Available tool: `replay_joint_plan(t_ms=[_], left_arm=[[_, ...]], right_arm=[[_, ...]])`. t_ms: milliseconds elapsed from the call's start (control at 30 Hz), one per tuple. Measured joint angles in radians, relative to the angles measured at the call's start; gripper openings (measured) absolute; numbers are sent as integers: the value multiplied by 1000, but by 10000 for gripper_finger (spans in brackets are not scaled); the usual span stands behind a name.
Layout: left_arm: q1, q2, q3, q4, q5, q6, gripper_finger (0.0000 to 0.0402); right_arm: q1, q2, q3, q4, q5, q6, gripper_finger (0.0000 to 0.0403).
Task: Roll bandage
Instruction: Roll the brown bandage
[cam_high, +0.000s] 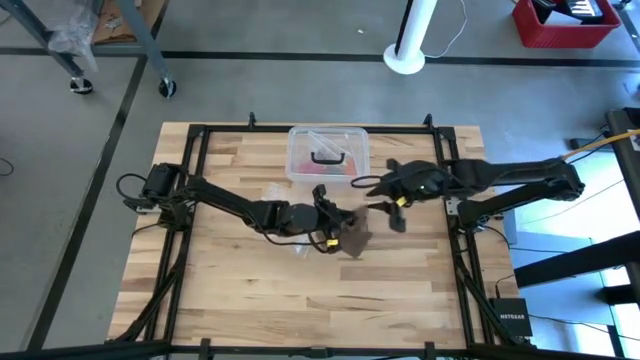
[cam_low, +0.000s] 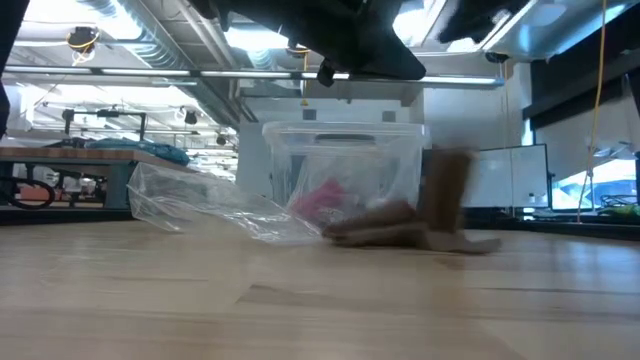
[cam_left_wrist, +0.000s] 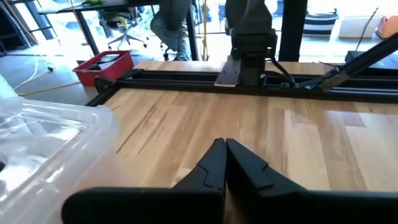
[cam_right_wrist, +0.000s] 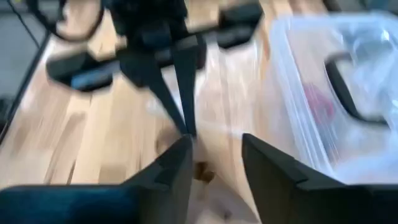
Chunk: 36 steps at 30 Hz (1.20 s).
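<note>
bandage (cam_high: 355, 238), dull brown, lies in a loose crumpled heap near the middle of the wooden tabletop (cam_high: 250, 290), just in front of the clear plastic box (cam_high: 327, 152); in the low view part of it (cam_low: 445, 195) stands up as a blurred vertical fold while the rest (cam_low: 385, 228) sprawls flat on the wood. the left pincer (cam_high: 330, 208) reaches in from the left side and sits right beside the heap, its two dark fingers (cam_left_wrist: 219, 163) pressed together tip to tip with nothing visible between them in its own wrist view; whether it touches the fabric cannot be told. the right pincer (cam_high: 374, 183) comes in from the right side, beside the box's front corner and near the bandage, and its fingers (cam_right_wrist: 180, 163) stand spread with a clear gap, empty; past them the wrist view shows the left arm's closed fingers pointing down at the wood and a scrap of brown fabric (cam_right_wrist: 200, 169) beneath. the box has a black handle (cam_high: 326, 157) on its lid and something pink-red (cam_low: 322, 203) inside. a clear thin plastic bag (cam_low: 205, 208) lies crumpled on the tabletop to the left of the box in the low view, close to the bandage.
</note>
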Motion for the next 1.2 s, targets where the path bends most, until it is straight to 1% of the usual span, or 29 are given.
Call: replay_joint_plan(t_ms=[67, 133, 233, 333, 400, 500, 567, 667, 733, 767, 867, 967, 1067, 1200], left_arm=[[0, 0, 0, -3, 0, 2, 1], [1, 0, 0, -7, 0, 2, 1], [2, 0, 0, -28, 0, -12, 1], [1, 0, 0, -62, 2, -47, 3], [1, 0, 0, -96, 13, -76, 4], [4, 5, 0, -140, 83, -128, 6], [4, 16, 0, -160, 129, -154, 16], [0, 47, 0, -173, 181, -181, 47], [0, 72, 0, -163, 260, -191, 74], [-3, 86, 0, -160, 283, -191, 89], [-7, 129, 0, -157, 290, -199, 130], [0, 157, -1, -157, 289, -200, 159], [9, 175, -1, -153, 270, -196, 172], [11, 178, -1, -136, 248, -194, 173]], right_arm=[[2, -21, 15, -92, -25, 36, 166], [18, -45, 0, -144, -40, 70, 173], [58, -89, -81, -154, 1, 101, 176], [113, -126, -203, -69, 34, 145, 177], [152, -142, -290, 3, 36, 181, 177], [221, -147, -410, 148, 13, 249, 177], [270, -143, -483, 248, -16, 290, 177], [346, -122, -570, 376, -33, 364, 177], [394, -97, -614, 443, -33, 420, 177], [415, -80, -632, 478, -23, 449, 177], [457, -22, -670, 544, 29, 586, 177], [459, 46, -673, 554, 63, 736, 177], [459, 109, -673, 574, 83, 826, 177], [459, 178, -673, 648, 109, 839, 177]])
